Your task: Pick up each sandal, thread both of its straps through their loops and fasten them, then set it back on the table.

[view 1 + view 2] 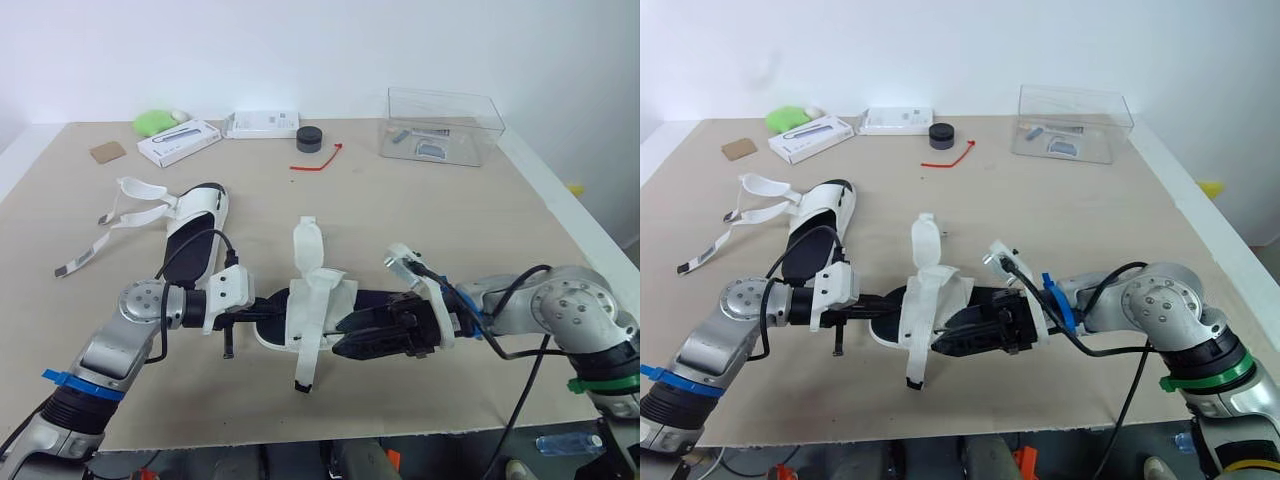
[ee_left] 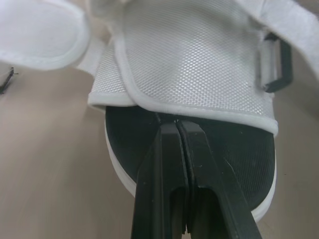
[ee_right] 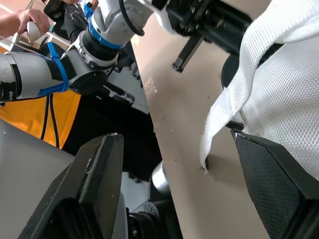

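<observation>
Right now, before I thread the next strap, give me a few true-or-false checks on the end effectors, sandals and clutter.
1. The left end effector is shut. True.
2. The right end effector is shut. False: its fingers stand wide apart beside the near sandal's white strap.
3. The other sandal lies on the robot's left, straps undone. True.
4. The clear box stands at the table's far left. False: far right.
5. The red cord lies in the box. False: on the table, outside it.
</observation>
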Robot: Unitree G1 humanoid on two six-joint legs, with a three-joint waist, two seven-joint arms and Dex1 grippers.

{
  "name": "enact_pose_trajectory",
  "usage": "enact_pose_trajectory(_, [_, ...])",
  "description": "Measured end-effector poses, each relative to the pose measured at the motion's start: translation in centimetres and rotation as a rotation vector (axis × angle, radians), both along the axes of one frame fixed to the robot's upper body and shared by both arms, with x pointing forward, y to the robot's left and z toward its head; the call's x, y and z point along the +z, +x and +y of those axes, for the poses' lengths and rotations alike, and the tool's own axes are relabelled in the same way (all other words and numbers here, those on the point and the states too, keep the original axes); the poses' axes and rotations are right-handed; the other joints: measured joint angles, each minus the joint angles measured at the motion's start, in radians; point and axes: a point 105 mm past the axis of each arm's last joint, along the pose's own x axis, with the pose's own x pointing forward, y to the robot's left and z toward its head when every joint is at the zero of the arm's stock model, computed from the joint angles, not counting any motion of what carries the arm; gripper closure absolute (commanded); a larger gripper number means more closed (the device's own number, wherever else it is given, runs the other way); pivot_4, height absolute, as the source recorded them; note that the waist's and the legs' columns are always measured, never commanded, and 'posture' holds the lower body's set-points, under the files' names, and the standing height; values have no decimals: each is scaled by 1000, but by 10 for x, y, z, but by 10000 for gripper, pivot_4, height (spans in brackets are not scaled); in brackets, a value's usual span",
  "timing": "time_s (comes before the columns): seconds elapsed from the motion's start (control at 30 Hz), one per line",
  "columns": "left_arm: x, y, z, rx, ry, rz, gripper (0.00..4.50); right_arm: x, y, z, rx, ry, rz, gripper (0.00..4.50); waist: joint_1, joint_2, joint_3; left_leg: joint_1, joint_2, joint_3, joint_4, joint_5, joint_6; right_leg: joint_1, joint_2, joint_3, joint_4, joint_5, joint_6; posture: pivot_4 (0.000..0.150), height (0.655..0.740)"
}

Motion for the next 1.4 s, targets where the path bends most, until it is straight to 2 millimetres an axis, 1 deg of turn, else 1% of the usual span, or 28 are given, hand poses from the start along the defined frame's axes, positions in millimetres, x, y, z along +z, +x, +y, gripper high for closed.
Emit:
enact_pose_trajectory(0.17, [0, -1, 0, -12, 4, 4, 45000, -7, 1, 2, -9, -32, 0, 6907, 0, 0, 0, 0, 0, 0, 0, 0, 0, 0, 0, 0, 0, 0, 0, 1500, 7400])
enact_pose_trajectory(0.33, [0, -1, 0, -15, 6, 7, 45000, 4, 6, -1, -33, -11, -57, 6907, 0, 0, 0, -1, 0, 0, 1, 0, 0, 0, 0, -1, 0, 0, 0, 1500, 7400])
enact_pose_trajectory(0.43, [0, -1, 0, -16, 6, 12, 45000, 9, 6, -4, -31, -1, -61, 6907, 0, 0, 0, -1, 0, -1, 1, 0, 0, 0, 0, -1, 0, 0, 0, 1500, 7400])
enact_pose_trajectory(0.53, [0, -2, 0, -21, 5, 19, 45000, 11, 3, -7, -19, -2, -44, 6907, 0, 0, 0, -1, 0, -1, 1, 0, 0, 0, 0, -1, 0, 0, 0, 1500, 7400])
enact_pose_trajectory(0.6, [0, -2, 0, -21, 4, 28, 45000, 18, -3, -11, 9, 15, -32, 6907, 0, 0, 0, -1, 0, -1, 1, 0, 0, 0, 0, -1, 0, 0, 0, 1500, 7400])
enact_pose_trajectory(0.67, [0, -2, 0, -24, 5, 28, 45000, 20, -11, -12, 48, 13, -11, 6907, 0, 0, 0, -1, 0, -1, 1, 0, 0, 0, 0, -1, 0, 0, 0, 1500, 7400])
enact_pose_trajectory(0.73, [2, -1, -1, -26, 6, 23, 45000, 16, -21, -12, 86, 6, 12, 6907, 1, 0, 0, -1, 0, -1, 1, 0, 0, 0, 0, -2, 0, 0, 0, 1500, 7400])
enact_pose_trajectory(0.8, [3, 1, 0, -25, 6, 21, 45000, 3, -28, -13, 98, -32, 32, 6907, 1, 0, 0, -1, 0, -2, 1, 0, 0, 0, 0, -2, 0, 0, 0, 1500, 7400])
enact_pose_trajectory(0.9, [4, 2, 0, -22, 7, 22, 45000, -17, -25, -21, 63, -107, 34, 6907, 0, 0, 0, -1, -1, -1, 1, 0, 0, 0, 0, -2, 0, 0, 1, 1500, 7400])
enact_pose_trajectory(0.97, [4, 2, 0, -21, 7, 25, 45000, -27, -20, -28, 31, -155, 18, 6907, 1, 0, 0, -1, -1, -1, 2, 0, 0, 0, 0, -2, 0, 0, 1, 1500, 7400])
enact_pose_trajectory(1.03, [4, 2, 0, -21, 7, 27, 45000, -33, -20, -30, 26, -166, 15, 6907, 0, 0, 0, -1, -1, -1, 2, 0, 0, 0, 0, -2, 0, 0, 1, 1500, 7400])
enact_pose_trajectory(1.13, [4, 2, 0, -20, 6, 28, 45000, -35, -17, -26, 26, -143, -10, 6907, 0, 0, 0, -1, 0, -1, 1, 0, 0, 0, 1, -2, 0, 0, 1, 1500, 7400])
enact_pose_trajectory(1.27, [3, 2, 0, -10, -5, 53, 45000, -37, -8, -13, 5, -88, -39, 6907, -1, 0, 0, -1, 0, -1, 2, 0, 0, 0, 1, -2, 0, 0, 0, 1500, 7400])
enact_pose_trajectory(1.4, [4, 4, -1, 3, -16, 51, 45000, -32, 3, -1, -8, -56, -66, 6907, 0, 0, 0, -1, -1, -1, 2, 0, 0, 0, 1, -2, 0, 0, 0, 1500, 7400])
